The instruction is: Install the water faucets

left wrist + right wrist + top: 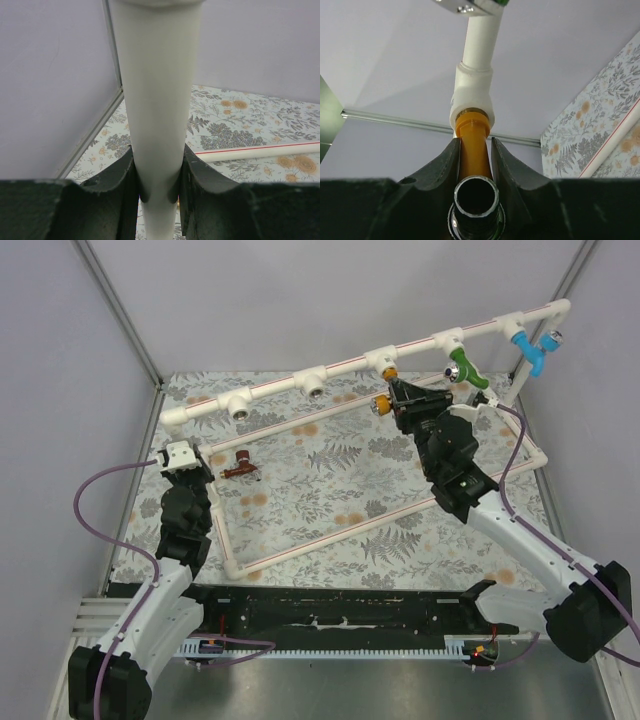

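1. A white pipe frame (300, 375) stands on a fern-patterned surface (400, 540), with a raised rail of tee fittings along its far side.
2. The left end effector (183, 453) is clamped on an upright white pipe (155, 100) at the frame's left corner, apparently bracing it.
3. The right end effector (474, 150) grips the orange-yellow faucet (472, 145) from both sides, with the faucet's end at the mouth of a tee fitting (472, 97) on the rail.
4. How deeply it is seated cannot be seen, so this faucet seems to be mid-install.
5. The dark reddish-brown faucet (238, 468) lies on the surface inside the frame, at the left, untouched.
6. It is left to fit, probably into one of the open tees (241, 408) on the left.
7. A green tap (462, 368) and a blue tap (530, 350) sit on the rail's right end.
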Controlling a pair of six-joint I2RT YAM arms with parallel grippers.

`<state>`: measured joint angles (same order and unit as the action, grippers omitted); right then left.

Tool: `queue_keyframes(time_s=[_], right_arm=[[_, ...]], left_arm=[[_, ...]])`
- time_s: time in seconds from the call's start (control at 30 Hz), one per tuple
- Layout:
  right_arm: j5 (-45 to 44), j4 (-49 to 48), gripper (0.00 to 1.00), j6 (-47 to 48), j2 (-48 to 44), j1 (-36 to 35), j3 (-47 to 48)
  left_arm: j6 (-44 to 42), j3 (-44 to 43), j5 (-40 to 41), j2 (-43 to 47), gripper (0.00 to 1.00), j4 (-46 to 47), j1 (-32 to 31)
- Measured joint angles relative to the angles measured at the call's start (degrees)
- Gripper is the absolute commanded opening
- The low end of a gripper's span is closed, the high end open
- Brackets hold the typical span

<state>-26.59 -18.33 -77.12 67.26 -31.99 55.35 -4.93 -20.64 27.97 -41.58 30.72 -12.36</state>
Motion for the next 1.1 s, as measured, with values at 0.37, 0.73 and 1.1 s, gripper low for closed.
queue_keyframes(time_s=[0.37,0.73,1.1], right_arm=[[2.64,-0.39,0.79,34.73,-12.0,2.21,-2.69],[32.11,21.16,0.81,113.87,-18.32,2.21,5.51],[34.86,25.18,0.78,155.75,-9.46,2.1,4.96]], left_arm=[[0.02,0.0,0.15,0.28,0.02,-0.35,0.0],[0.02,0.0,0.13,0.28,0.02,-0.35,0.0],[0.02,0.0,0.11,0.28,0.02,-0.35,0.0]])
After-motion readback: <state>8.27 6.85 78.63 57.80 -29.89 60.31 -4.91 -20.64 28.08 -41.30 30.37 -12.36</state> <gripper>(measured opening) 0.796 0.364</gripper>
